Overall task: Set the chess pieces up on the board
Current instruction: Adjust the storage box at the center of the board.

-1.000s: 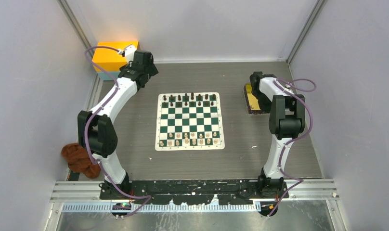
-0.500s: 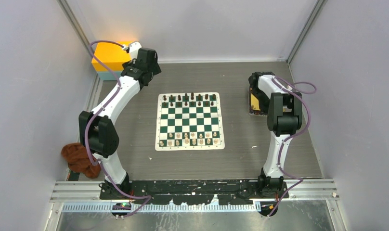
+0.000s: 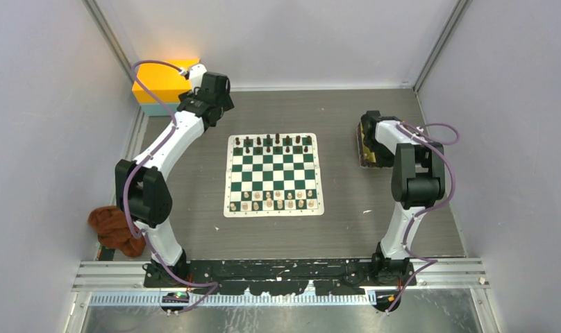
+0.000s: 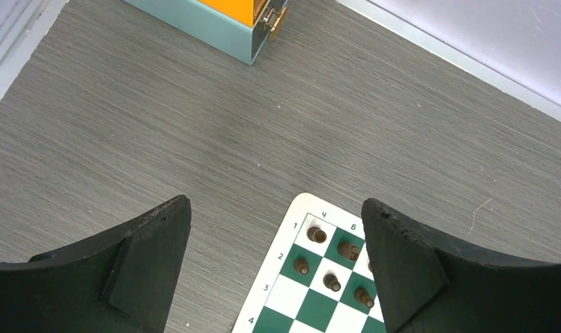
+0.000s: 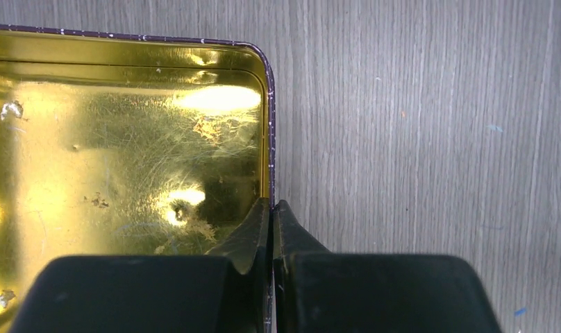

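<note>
We can read only the coordinate marks printed on the white border of the board (image 4: pixel 283 276), at its corner nearest the far left corner of the desk (image 4: pixel 160 125). The digits 1, 2, 3 and 4 run along one side. Two more marks stand on the adjoining side (perhaps a 4 and a B; we cannot be sure).

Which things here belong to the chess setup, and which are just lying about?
Job: board; dark chess pieces on its far rows; pale chess pieces on its near rows.
Lying about: gold tray, its rim pinched by the right gripper; orange box; brown cloth.
</note>
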Controlling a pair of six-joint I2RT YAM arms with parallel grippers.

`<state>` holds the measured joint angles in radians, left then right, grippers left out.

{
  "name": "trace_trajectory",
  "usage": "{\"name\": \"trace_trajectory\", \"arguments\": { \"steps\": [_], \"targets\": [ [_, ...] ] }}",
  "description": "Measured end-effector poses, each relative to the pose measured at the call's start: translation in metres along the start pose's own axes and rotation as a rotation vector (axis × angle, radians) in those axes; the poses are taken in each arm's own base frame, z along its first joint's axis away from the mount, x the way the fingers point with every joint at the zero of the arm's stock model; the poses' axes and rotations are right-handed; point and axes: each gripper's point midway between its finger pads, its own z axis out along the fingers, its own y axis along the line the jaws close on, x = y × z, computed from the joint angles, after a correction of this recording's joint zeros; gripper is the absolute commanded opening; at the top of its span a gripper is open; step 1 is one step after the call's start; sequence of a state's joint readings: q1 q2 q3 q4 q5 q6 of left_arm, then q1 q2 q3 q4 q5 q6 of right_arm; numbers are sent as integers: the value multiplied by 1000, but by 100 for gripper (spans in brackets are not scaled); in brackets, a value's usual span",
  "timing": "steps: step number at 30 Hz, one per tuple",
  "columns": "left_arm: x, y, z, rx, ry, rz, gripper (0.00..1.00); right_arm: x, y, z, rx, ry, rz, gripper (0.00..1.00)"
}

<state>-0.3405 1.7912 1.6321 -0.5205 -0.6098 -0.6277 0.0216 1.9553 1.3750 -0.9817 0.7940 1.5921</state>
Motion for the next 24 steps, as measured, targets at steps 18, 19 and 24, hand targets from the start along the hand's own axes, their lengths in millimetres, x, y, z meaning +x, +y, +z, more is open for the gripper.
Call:
{"name": "trace_trajectory", "arguments": {
  "steps": [18, 19, 24],
  "targets": [
    [6, -8, 11, 16, -5, -53, 93, -5, 32, -7, -195, -3, -217, 9],
    [6, -8, 12, 16, -4, -54, 93, -6, 36, -9, -200, -6, -221, 5],
    [7, -7, 14, 16, 1, -59, 93, -11, 45, -11, -203, -15, -226, 1]
  ]
}}
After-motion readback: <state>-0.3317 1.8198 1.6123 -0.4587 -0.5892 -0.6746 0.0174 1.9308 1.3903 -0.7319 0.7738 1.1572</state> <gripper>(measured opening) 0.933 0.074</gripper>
